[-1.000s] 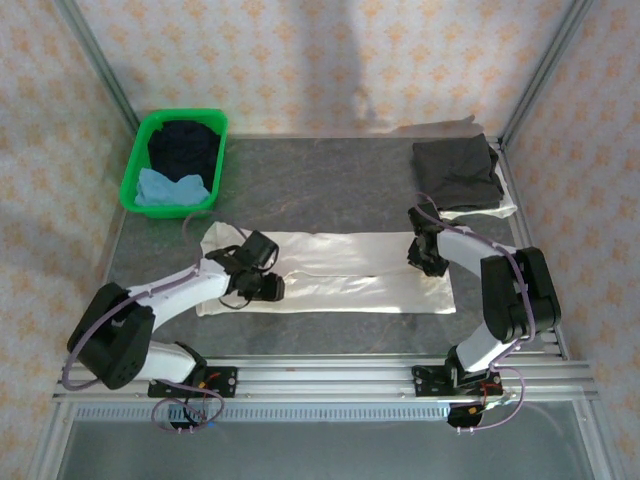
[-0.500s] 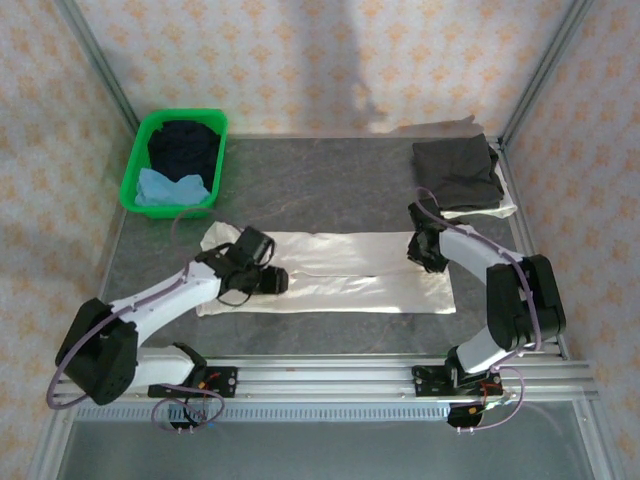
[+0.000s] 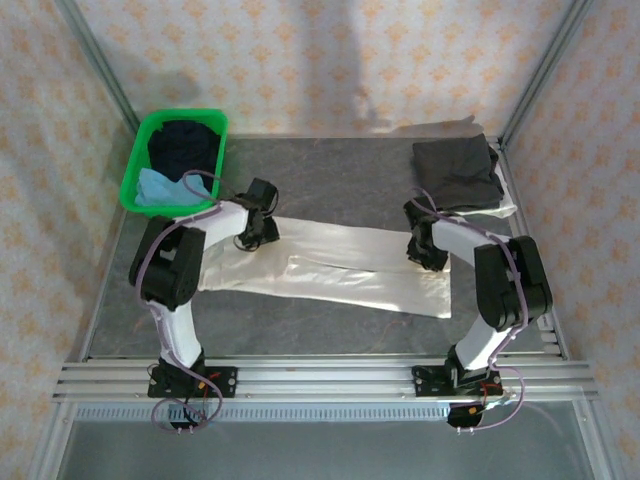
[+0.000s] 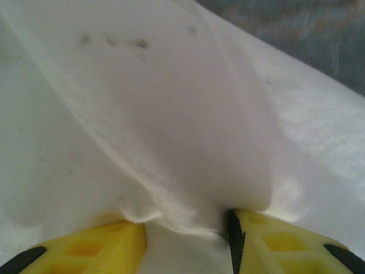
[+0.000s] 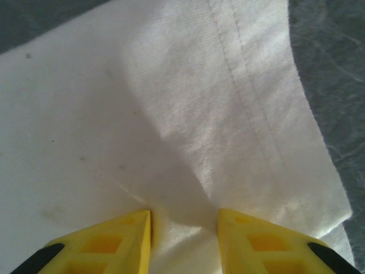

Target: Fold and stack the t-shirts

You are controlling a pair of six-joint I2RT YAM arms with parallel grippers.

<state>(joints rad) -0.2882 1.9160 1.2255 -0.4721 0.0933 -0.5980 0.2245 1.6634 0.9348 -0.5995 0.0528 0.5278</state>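
Observation:
The large off-white t-shirt [image 3: 350,268] lies as a long folded strip across the middle of the table, slanting from far left to near right. My left gripper [image 3: 260,228] is at its far left end; in the left wrist view the yellow fingers [image 4: 102,245] are part open around a bunched fold of this shirt [image 4: 171,114]. My right gripper [image 3: 427,256] is at the strip's right end, and its gripper [image 5: 183,220] is part open on the cloth [image 5: 199,103]. A folded dark grey t-shirt [image 3: 458,175] sits at the back right. The dark navy [image 3: 185,145] and light blue [image 3: 158,188] t-shirts lie in the basket.
The green plastic basket [image 3: 132,180] stands at the back left, just beyond the left arm. The dark grey shirt rests on a white sheet [image 3: 505,208] by the right frame post. Metal rails run along the near edge [image 3: 320,375].
My left gripper has swung from the strip's near left side to its far left end, dragging that end away from me, so the strip now lies slanted. The right gripper has barely moved.

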